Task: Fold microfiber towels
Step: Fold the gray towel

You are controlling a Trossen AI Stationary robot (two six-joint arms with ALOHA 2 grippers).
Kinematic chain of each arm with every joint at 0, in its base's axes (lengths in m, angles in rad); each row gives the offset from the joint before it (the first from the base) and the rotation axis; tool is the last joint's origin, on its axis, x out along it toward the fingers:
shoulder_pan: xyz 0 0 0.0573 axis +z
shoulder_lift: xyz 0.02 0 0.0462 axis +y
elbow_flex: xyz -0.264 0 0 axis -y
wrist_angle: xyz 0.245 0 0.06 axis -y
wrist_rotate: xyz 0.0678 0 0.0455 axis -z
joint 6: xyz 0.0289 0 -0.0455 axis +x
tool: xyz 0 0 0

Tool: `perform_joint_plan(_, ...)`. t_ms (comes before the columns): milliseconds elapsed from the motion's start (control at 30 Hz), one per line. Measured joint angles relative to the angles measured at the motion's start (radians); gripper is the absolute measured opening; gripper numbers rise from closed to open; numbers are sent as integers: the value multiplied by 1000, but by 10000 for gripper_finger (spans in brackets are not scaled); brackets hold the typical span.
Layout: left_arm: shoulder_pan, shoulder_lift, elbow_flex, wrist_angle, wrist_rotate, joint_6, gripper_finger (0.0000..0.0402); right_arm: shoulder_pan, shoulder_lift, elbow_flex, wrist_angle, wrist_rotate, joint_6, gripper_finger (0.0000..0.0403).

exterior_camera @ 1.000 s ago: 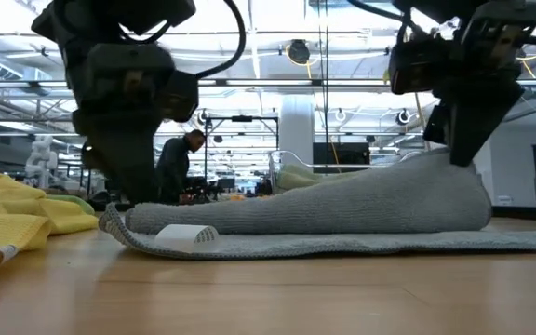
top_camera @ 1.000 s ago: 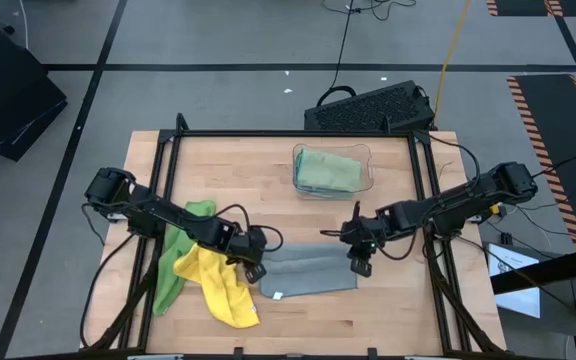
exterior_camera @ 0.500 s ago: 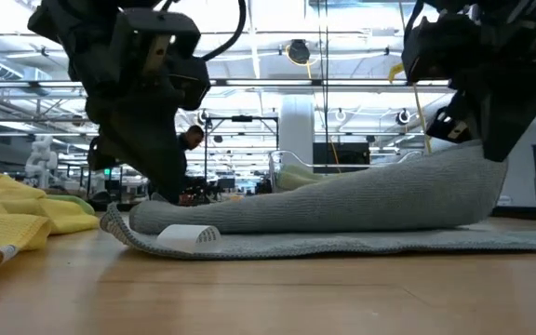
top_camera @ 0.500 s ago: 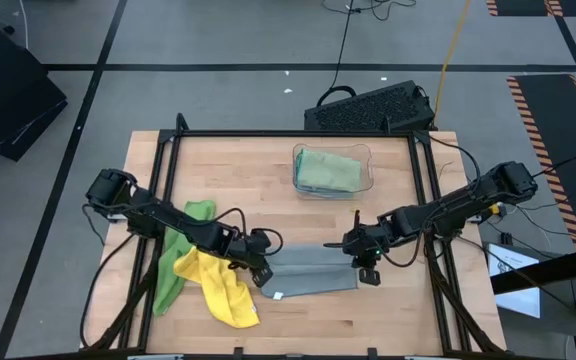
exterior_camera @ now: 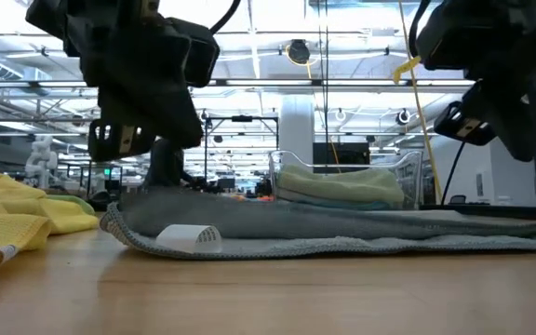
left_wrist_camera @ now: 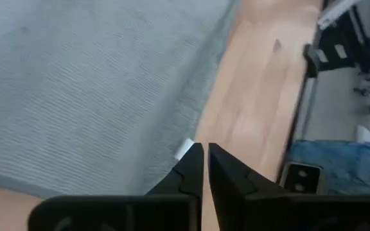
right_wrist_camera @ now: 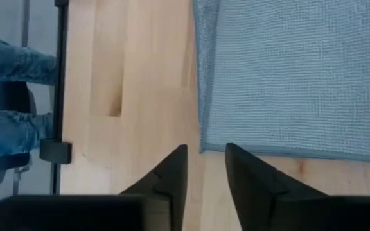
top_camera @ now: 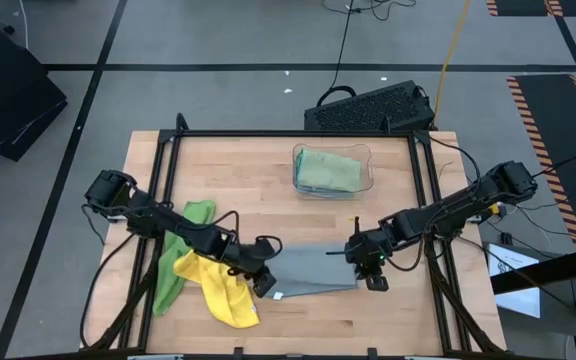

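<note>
Jaws nearly closed and empty on the left gripper [top_camera: 264,284], parted and empty on the right gripper [top_camera: 375,274]; the grey towel [top_camera: 313,270] lies flat between them, long axis running gripper to gripper.

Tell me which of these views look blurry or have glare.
Left wrist view: soft all over, the grey towel smeared. Right wrist view: crisp weave. Low view: bright ceiling lights behind, arms in dark silhouette, near tabletop out of focus. High view: evenly lit, no glare.

high: straight down over the whole table [top_camera: 238,170]
low: tabletop level, facing the room
wrists: close above table
shared: grey towel [top_camera: 313,272]
</note>
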Motion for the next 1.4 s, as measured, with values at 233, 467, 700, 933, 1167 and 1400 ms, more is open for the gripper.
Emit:
perform_joint_plan(233,-48,0,0,-168,-247,-80,39,0,0,0,1,40,42,124)
perform_joint_plan(467,-78,50,-1,-110,-222,-67,77,0,0,0,24,72,93,125)
perform_joint_plan(700,-123,60,26,-117,-200,144,71,0,0,-23,75,132,210,125)
perform_joint_plan(933,-208,60,31,-272,-312,425,112,6,0,-107,210,85,338,125)
perform_joint_plan(1167,-211,77,33,-220,-377,569,151,32,-1,-132,244,76,382,125)
perform_joint_plan(1400,-191,128,32,-204,-337,643,137,40,-1,-132,248,74,413,125)
